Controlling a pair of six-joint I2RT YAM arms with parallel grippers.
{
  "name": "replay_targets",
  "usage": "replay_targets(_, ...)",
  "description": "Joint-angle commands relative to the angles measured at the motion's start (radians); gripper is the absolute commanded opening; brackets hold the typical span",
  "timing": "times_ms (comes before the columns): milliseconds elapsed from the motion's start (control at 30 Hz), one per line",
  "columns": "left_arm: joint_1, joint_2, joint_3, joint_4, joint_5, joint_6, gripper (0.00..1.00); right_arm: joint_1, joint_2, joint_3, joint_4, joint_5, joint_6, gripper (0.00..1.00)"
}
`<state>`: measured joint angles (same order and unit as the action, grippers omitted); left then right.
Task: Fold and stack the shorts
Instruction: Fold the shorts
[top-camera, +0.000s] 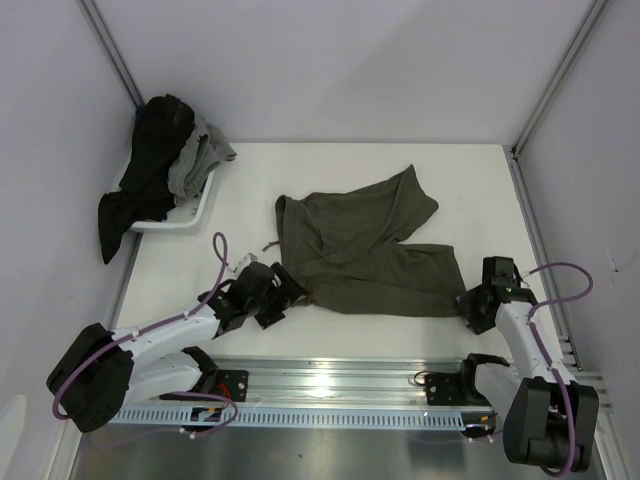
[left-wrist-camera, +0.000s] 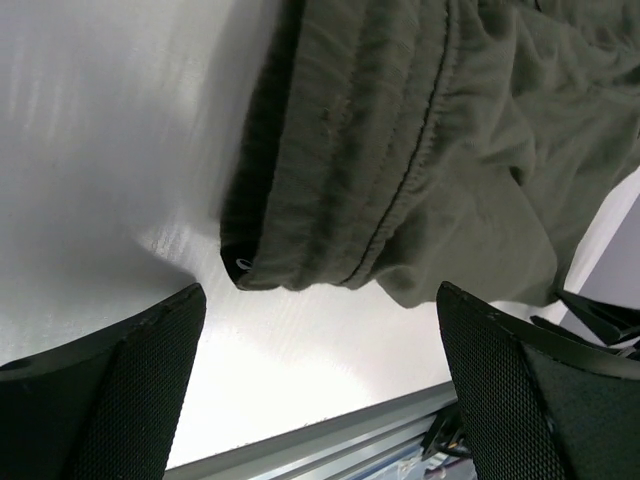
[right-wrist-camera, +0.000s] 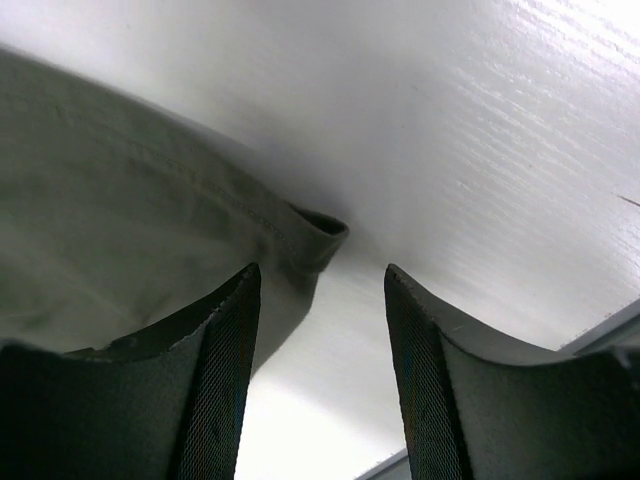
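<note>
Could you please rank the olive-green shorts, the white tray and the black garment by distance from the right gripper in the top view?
From the right gripper:
1. Olive-green fabric shorts, just left of it.
2. White plastic tray, far left.
3. Black cloth garment, draped over the tray's far-left side.

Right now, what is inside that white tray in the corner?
A black cloth garment and a crumpled grey garment fill the white plastic tray, spilling over it. Anything beneath them is covered.

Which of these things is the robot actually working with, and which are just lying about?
In the job: the shorts; left gripper; right gripper, both open at its corners.
Lying about: white tray; black garment; grey garment.
</note>
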<state>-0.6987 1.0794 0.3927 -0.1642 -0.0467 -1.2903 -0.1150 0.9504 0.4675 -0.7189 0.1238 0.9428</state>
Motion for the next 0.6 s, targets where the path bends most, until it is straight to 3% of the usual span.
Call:
replay_targets(0, -0.013, 0.001, -0.006, 0.028, -0.057, -0.076, 0.97, -0.018, 0.016, 0.010, 0.061, 0.040, 0.025, 0.55)
replay_targets(200, -0.022, 0.016, -0.011, 0.022, -0.074, -0.116, 0.95, -0.031, 0.103, 0.011, 0.128, 0.033, 0.040, 0.51)
replay_targets(333, -0.030, 0.036, -0.020, 0.023, -0.087, -0.159, 0.94, -0.031, 0.140, 0.003, 0.168, 0.020, 0.056, 0.42)
replay_targets(533, -0.053, 0.062, -0.031, -0.004, -0.108, -0.247, 0.87, -0.031, 0.137, 0.008, 0.171, 0.039, 0.062, 0.00)
replay_targets(567, -0.067, 0.063, -0.034, -0.005, -0.122, -0.259, 0.85, -0.031, 0.131, 0.010, 0.171, 0.039, 0.062, 0.00)
